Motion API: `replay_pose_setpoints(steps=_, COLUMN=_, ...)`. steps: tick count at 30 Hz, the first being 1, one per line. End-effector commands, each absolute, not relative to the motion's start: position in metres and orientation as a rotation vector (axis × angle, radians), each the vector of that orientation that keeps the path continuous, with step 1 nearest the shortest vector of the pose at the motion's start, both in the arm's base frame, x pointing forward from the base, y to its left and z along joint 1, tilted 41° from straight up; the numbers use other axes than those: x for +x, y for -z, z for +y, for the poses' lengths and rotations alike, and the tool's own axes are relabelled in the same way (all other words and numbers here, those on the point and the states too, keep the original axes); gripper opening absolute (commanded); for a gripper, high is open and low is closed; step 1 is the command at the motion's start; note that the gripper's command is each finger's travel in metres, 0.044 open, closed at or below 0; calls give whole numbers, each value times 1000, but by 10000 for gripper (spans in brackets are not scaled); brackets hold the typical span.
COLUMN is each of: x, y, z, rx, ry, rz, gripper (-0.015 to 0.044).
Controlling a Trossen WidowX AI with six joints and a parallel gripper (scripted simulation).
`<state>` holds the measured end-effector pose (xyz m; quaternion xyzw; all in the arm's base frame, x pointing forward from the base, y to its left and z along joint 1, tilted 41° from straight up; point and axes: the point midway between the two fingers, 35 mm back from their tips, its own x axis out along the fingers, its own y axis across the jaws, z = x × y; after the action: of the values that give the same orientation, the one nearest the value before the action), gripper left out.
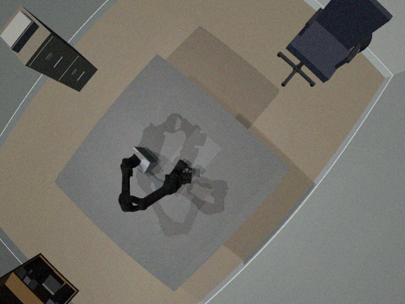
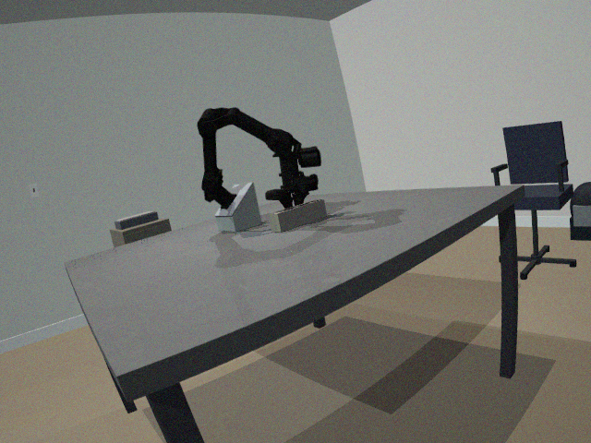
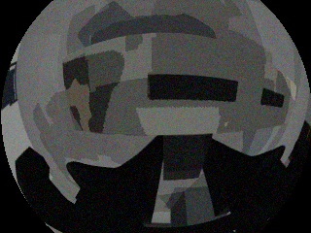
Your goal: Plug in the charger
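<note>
The beige power strip (image 2: 305, 214) lies on the grey table (image 2: 229, 295) (image 1: 98, 137), to the right of the arm's base. In the wrist view its pale top face (image 3: 182, 119) fills the middle, with a long dark slot (image 3: 190, 87) and a short one (image 3: 272, 97). My gripper (image 2: 289, 200) (image 1: 188, 170) (image 3: 180, 138) points straight down just over the strip's left part. It is shut on the charger (image 3: 183, 162), a small grey body between the dark fingers. Its prongs are hidden, and I cannot tell whether they touch the strip.
A grey wedge-shaped block (image 2: 242, 209) (image 1: 143, 158) stands by the arm's base, left of the strip. A blue office chair (image 2: 534, 157) (image 1: 326, 42) stands beyond the table's right corner. A drawer cabinet (image 1: 52, 52) (image 2: 140, 227) and a cluttered desk (image 1: 35, 281) stand away from the table.
</note>
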<state>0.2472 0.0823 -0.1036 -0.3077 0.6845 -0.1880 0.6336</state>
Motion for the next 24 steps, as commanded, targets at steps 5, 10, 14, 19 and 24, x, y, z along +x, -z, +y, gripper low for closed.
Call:
replay_pose_setpoints(steps=5, x=260, y=105, z=84, rx=-688, ry=430, rz=1538, gripper=0)
replay_pose_setpoints(steps=10, x=262, y=105, z=84, rx=-688, ry=431, rz=1538, gripper=0)
replay_pose_setpoints(steps=14, x=263, y=106, z=84, rx=-688, ry=431, rz=1538, gripper=0)
replay_pose_setpoints(steps=19, x=263, y=106, z=84, rx=-688, ry=431, rz=1538, gripper=0)
replay_pose_setpoints(steps=24, x=262, y=106, z=84, rx=-688, ry=431, rz=1538, gripper=0)
